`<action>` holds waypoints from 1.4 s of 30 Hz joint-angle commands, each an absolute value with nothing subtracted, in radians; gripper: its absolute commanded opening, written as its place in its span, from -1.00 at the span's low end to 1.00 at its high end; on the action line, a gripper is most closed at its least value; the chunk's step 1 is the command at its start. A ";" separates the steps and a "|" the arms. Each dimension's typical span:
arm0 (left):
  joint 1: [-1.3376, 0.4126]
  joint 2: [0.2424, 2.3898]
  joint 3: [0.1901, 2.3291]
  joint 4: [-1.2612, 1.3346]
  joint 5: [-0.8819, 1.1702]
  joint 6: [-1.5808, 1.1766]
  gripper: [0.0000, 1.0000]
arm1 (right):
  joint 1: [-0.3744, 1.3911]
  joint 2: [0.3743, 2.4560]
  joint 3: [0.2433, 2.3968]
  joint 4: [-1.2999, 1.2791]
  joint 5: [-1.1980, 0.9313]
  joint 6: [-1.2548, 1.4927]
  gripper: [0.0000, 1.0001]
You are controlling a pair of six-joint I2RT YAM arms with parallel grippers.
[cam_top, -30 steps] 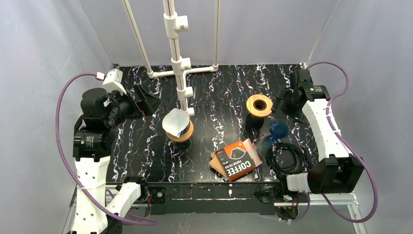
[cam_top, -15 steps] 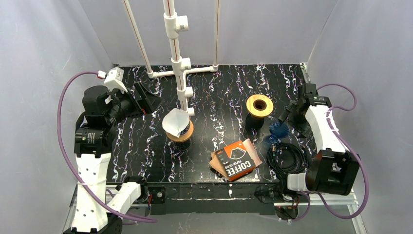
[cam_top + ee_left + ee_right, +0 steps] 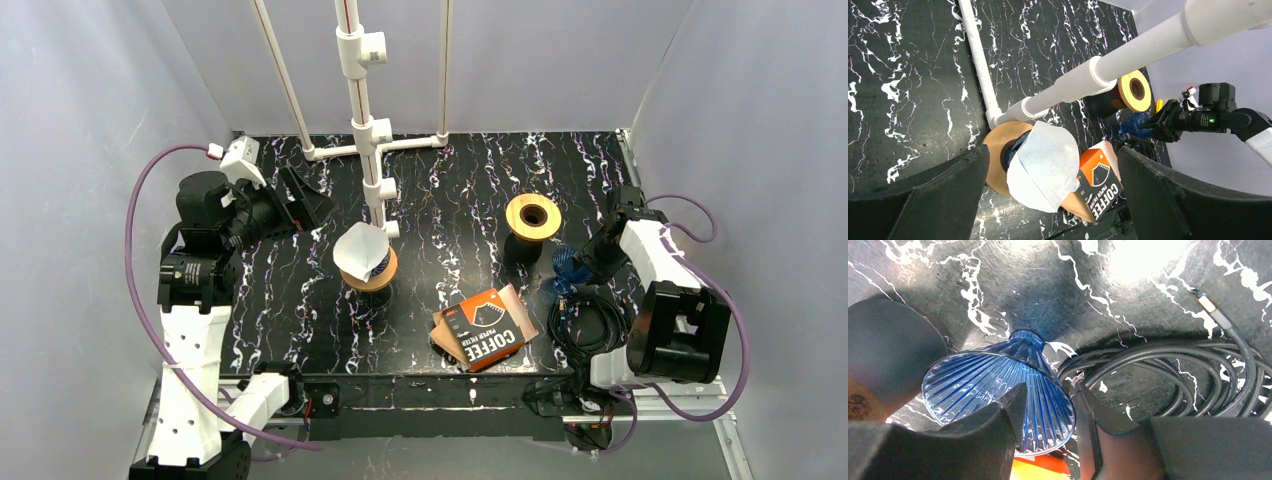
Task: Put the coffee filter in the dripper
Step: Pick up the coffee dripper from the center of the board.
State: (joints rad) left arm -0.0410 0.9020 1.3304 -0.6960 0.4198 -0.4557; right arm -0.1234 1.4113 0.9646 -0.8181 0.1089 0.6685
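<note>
Two arms had shifted over the last second. The right gripper [image 3: 592,254] had left its place beside the far wooden-ringed stand [image 3: 532,217] and come back toward the near edge, ending at the blue ribbed dripper [image 3: 566,263]. The left gripper [image 3: 308,200] had drawn slightly to the right and toward the far edge of the table [image 3: 450,180]. The coffee filter [image 3: 358,250], the orange filter packet [image 3: 490,330] and the coiled black cable [image 3: 598,322] lay where they had been.

In the right wrist view, the dripper [image 3: 998,385] stood upright on its narrow end, and its flared rim sat between the right fingers [image 3: 1088,430]. They stood at a narrow gap astride it. Whether they actually pressed on it could not be told.

The left gripper was spread wide and held nothing.

The filter, a white paper cone, rested tilted on the near wooden-ringed stand [image 3: 383,277], just in front of the white pipe frame [image 3: 360,120]. It lay near the left gripper, to that gripper's right and toward the near edge, with bare table between them. In the left wrist view it appeared beyond the open fingers [image 3: 938,195], untouched. From the right gripper and the blue dripper it was well apart, with the packet lying between and nearer the front.
</note>
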 commanded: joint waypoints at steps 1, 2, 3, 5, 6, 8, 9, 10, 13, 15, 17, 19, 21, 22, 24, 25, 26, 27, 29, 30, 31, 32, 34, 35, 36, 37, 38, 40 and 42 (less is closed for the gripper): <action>-0.035 0.890 1.338 -0.694 0.436 -0.431 0.97 | -0.129 1.434 0.964 -0.761 0.131 0.668 -0.10; -0.035 0.890 1.341 -0.697 0.435 -0.429 0.97 | -0.128 1.439 0.963 -0.760 0.127 0.667 -0.13; -0.036 0.889 1.343 -0.699 0.433 -0.427 0.97 | -0.127 1.439 0.959 -0.756 0.121 0.667 -0.17; -0.036 0.887 1.344 -0.702 0.433 -0.426 0.97 | -0.127 1.437 0.950 -0.752 0.111 0.667 -0.22; -0.037 0.888 1.344 -0.702 0.432 -0.427 0.97 | -0.128 1.434 0.947 -0.752 0.111 0.667 -0.27; -0.036 0.886 1.343 -0.701 0.432 -0.433 0.97 | -0.128 1.425 0.943 -0.754 0.110 0.664 -0.34; -0.036 0.887 1.346 -0.701 0.432 -0.437 0.97 | -0.128 1.422 0.944 -0.755 0.108 0.660 -0.35; -0.036 0.888 1.348 -0.702 0.433 -0.439 0.97 | -0.129 1.419 0.946 -0.758 0.108 0.653 -0.37; -0.036 0.893 1.355 -0.702 0.437 -0.444 0.97 | -0.128 1.415 0.963 -0.769 0.116 0.639 -0.55; -0.036 0.895 1.357 -0.702 0.432 -0.451 0.97 | -0.128 1.416 0.974 -0.779 0.124 0.632 -0.68; -0.036 0.896 1.355 -0.706 0.430 -0.455 0.97 | -0.129 1.411 0.983 -0.787 0.126 0.624 -0.73; -0.036 0.898 1.346 -0.713 0.431 -0.459 0.97 | -0.128 1.404 0.984 -0.786 0.119 0.613 -0.76; -0.036 0.899 1.335 -0.729 0.432 -0.455 0.97 | -0.128 1.395 0.987 -0.792 0.117 0.602 -0.82; -0.037 0.900 1.333 -0.742 0.427 -0.452 0.97 | -0.129 1.391 0.991 -0.800 0.119 0.595 -0.86; -0.036 0.905 1.329 -0.774 0.408 -0.450 0.97 | -0.128 1.382 0.997 -0.820 0.132 0.583 -0.92; -0.036 0.908 1.326 -0.792 0.395 -0.452 0.97 | -0.129 1.377 1.001 -0.832 0.138 0.580 -0.94; -0.036 0.912 1.326 -0.808 0.382 -0.457 0.97 | -0.128 1.371 1.006 -0.839 0.142 0.575 -0.96; -0.036 0.915 1.324 -0.825 0.366 -0.467 0.97 | -0.128 1.365 1.012 -0.850 0.147 0.572 -0.97; -0.036 0.919 1.312 -0.839 0.351 -0.493 0.97 | -0.128 1.351 1.023 -0.869 0.157 0.572 -0.97; -0.037 0.920 1.299 -0.838 0.352 -0.510 0.97 | -0.129 1.344 1.028 -0.877 0.161 0.574 -0.97; -0.036 0.920 1.280 -0.833 0.359 -0.525 0.97 | -0.128 1.337 1.033 -0.887 0.165 0.574 -0.97; -0.037 0.920 1.266 -0.822 0.372 -0.536 0.97 | -0.128 1.330 1.039 -0.896 0.166 0.574 -0.97; -0.036 0.924 1.241 -0.804 0.387 -0.555 0.97 | -0.129 1.319 1.051 -0.919 0.169 0.569 -0.97; -0.037 0.926 1.235 -0.799 0.387 -0.562 0.97 | -0.128 1.315 1.063 -0.944 0.172 0.563 -0.97; -0.035 0.930 1.232 -0.797 0.381 -0.569 0.97 | -0.127 1.312 1.075 -0.965 0.177 0.557 -0.97; -0.037 0.933 1.229 -0.795 0.374 -0.576 0.97 | -0.128 1.310 1.090 -0.987 0.176 0.549 -0.97; -0.036 0.937 1.226 -0.785 0.364 -0.579 0.97 | -0.128 1.305 1.106 -1.004 0.164 0.528 -0.97; -0.035 0.945 1.230 -0.795 0.339 -0.596 0.97 | -0.128 1.284 1.132 -1.038 0.158 0.513 -0.97; -0.036 0.954 1.232 -0.784 0.341 -0.604 0.97 | -0.128 1.254 1.164 -1.062 0.162 0.508 -0.97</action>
